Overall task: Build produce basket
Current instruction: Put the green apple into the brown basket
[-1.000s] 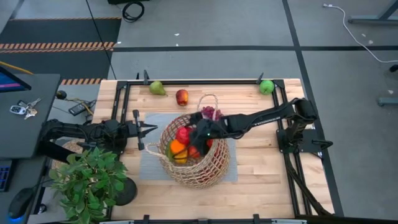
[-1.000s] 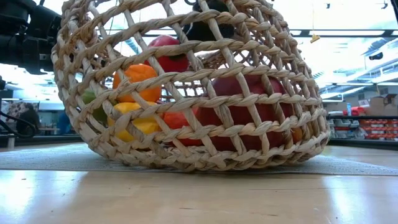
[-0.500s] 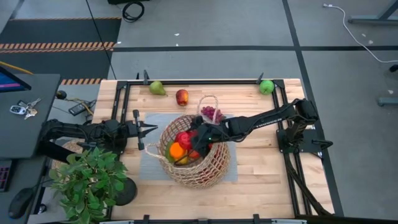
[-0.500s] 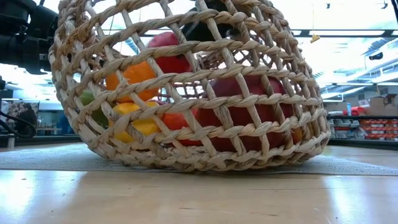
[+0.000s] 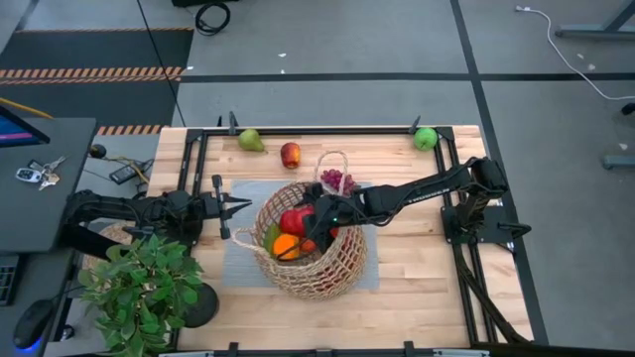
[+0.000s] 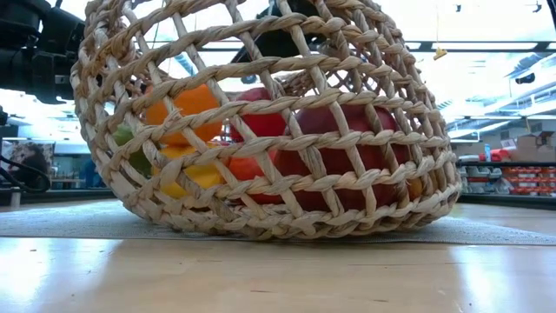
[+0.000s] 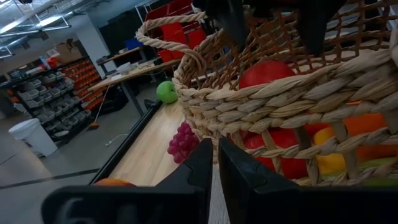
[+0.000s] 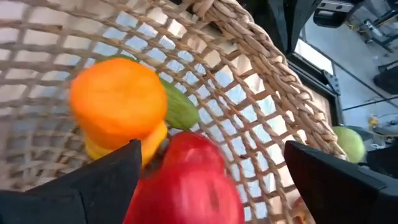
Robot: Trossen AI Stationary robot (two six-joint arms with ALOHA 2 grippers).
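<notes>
my right claw [image 5: 310, 220] sits inside the basket [image 5: 332, 266] at the middle of the high view, its 2 fingers [image 8: 74, 186] spread wide apart with nothing between them. just below them in the right wrist view lies a red piece of produce [image 8: 186, 180], free of my grip, beside an orange [image 8: 118, 102] that rests on a yellow piece [image 8: 149, 143], with a green piece [image 8: 180, 109] behind. the basket lies tilted on a grey mat [image 5: 238, 260] on the bench [image 5: 417, 278], its mouth turned toward the left of the high view. in the low view the weave fills most of the frame, and through it i see the orange in the upper left, the yellow piece under it and red pieces in the middle.

my left claw [image 5: 236, 208] waits at the left centre of the high view, just beside the basket's rim, its fingers pressed together on nothing.

outside the basket, purple grapes [image 5: 335, 179] lie under the upper loop handle [image 5: 333, 157]. a red apple [image 5: 290, 155] and a green pear [image 5: 250, 141] rest near the top edge of the bench, and a green apple [image 5: 426, 138] sits at the upper right corner. a potted plant [image 5: 139, 293] stands at the lower left.
</notes>
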